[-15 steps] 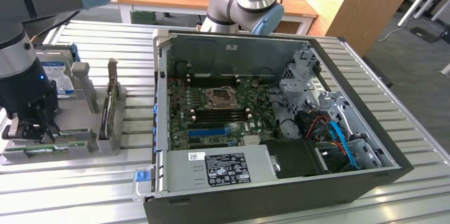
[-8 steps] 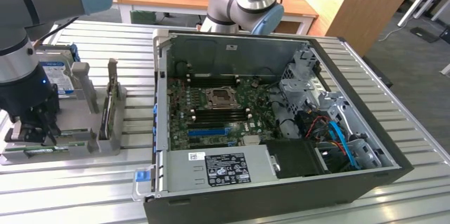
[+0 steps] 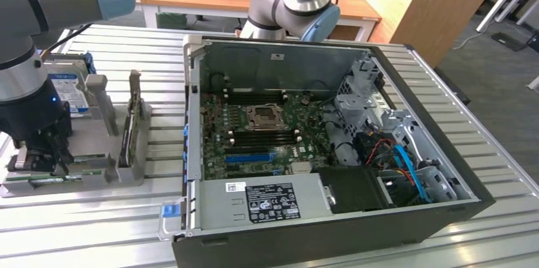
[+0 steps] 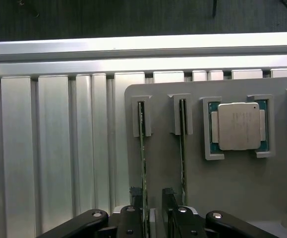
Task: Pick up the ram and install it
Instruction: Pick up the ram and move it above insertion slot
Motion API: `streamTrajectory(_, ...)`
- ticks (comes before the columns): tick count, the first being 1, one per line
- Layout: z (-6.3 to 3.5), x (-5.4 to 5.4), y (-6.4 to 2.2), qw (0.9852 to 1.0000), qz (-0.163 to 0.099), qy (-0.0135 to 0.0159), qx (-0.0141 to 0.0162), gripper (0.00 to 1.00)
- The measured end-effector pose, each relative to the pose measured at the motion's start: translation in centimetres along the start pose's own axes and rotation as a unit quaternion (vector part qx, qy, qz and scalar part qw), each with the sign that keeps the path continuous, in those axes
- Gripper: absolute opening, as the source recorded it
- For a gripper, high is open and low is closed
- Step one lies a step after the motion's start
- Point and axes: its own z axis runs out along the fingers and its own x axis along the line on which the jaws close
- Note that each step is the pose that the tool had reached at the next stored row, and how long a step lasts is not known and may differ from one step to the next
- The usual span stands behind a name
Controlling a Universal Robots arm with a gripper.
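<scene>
Ram [image 4: 143, 148] stands on its thin edge in a slot of the grey holder [image 4: 163, 148], its long axis running straight out from the gripper [image 4: 151, 194] to a small bracket. The jaws are open, straddling the stick's near end (not clamped on it). A second stick [image 4: 183, 148] lies parallel just beside it, then a silver processor [image 4: 238, 126] whose faint print is unreadable. On the slatted bench [image 3: 101, 230], the open computer case [image 3: 337, 239] carries a white-and-black label [image 3: 265, 202], also too small to read.
</scene>
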Motion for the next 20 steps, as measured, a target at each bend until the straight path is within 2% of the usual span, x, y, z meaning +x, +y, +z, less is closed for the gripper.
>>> streamTrajectory(10,0.03,0.37,-0.02,1.0000,-0.002,-0.0001,0.0001,0.30)
streamTrajectory(16,0.61,0.37,-0.03,1.0000,-0.002,-0.0001,0.0001,0.30)
streamTrajectory(20,0.64,0.37,-0.02,1.0000,-0.002,0.0000,0.0000,0.30)
